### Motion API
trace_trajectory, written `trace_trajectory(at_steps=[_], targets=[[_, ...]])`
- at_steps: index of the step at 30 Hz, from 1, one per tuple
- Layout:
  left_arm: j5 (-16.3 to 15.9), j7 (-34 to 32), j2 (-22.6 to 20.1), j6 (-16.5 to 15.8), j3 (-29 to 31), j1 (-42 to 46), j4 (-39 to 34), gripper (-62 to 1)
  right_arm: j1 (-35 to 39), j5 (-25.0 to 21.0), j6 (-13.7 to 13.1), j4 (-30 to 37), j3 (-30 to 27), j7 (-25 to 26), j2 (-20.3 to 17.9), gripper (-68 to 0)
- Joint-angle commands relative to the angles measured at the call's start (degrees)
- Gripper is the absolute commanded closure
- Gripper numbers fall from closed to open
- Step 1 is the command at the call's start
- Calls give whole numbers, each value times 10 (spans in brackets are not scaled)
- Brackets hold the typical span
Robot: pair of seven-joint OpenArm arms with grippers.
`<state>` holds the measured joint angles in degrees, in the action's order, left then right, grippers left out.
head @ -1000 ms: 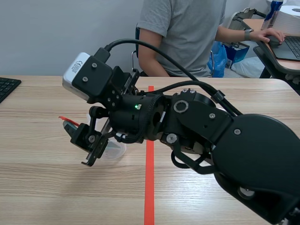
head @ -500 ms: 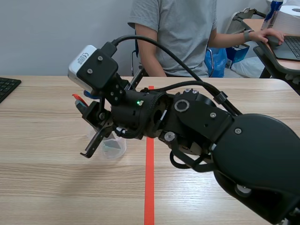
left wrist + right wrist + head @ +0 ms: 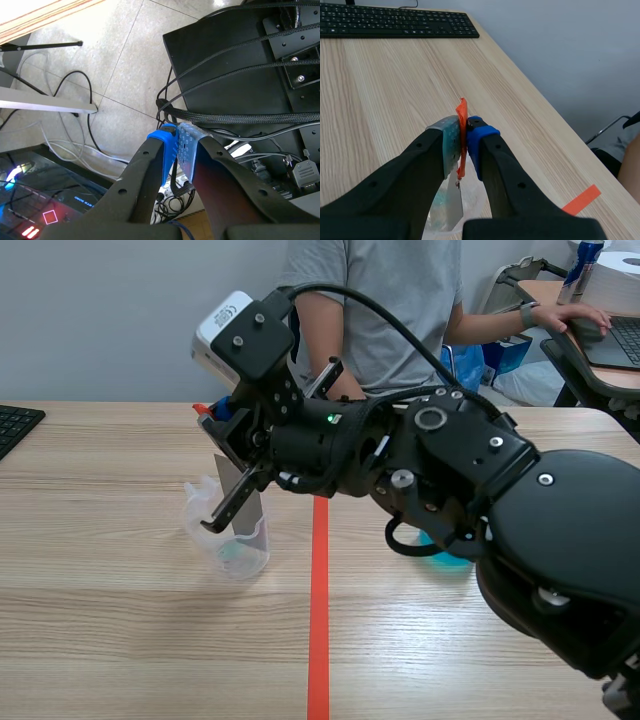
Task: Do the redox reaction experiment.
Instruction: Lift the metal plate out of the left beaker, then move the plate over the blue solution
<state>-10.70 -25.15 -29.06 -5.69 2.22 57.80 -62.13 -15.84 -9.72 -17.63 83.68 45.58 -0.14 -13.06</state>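
My right arm reaches across the red line from the picture's right side. Its gripper [image 3: 213,418] [image 3: 463,134] is shut on a thin orange tab [image 3: 200,408] [image 3: 462,114]. A grey metal strip [image 3: 240,502] [image 3: 454,204] hangs from that tab. It dips into a clear beaker [image 3: 234,545] [image 3: 476,192] holding a little blue-green liquid. The beaker stands on the table directly under the gripper. My left gripper [image 3: 179,141] is shut on nothing, off the table, over a floor with cables. The left arm is not in the scene view.
A beaker of blue liquid [image 3: 447,553] shows partly behind my right arm. A black keyboard [image 3: 15,425] [image 3: 395,22] lies at the table's far left. A person [image 3: 390,300] sits across the table. The bulky right arm covers much of the right half.
My right gripper has risen and swung to the right with the orange tab in it. The metal strip now hangs upright in the beaker. The person has shifted slightly.
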Motion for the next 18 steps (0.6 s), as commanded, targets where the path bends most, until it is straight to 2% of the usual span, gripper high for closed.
trace_trajectory(at_steps=[1,11,15,18], targets=[[-2,-7,-2,0,1,4,-7,-32,-11,-16,-9,29,-9,-3,-1,-11],[-2,-5,-2,0,1,1,-6,-32,-11,-71,-50,109,-59,-92,-1,-11],[-2,-5,-2,0,1,1,-6,-32,-11,-92,-53,153,-80,-146,-1,-11],[-2,-5,-2,0,1,1,-6,-32,-11,-120,-74,190,-102,-190,-1,-11]])
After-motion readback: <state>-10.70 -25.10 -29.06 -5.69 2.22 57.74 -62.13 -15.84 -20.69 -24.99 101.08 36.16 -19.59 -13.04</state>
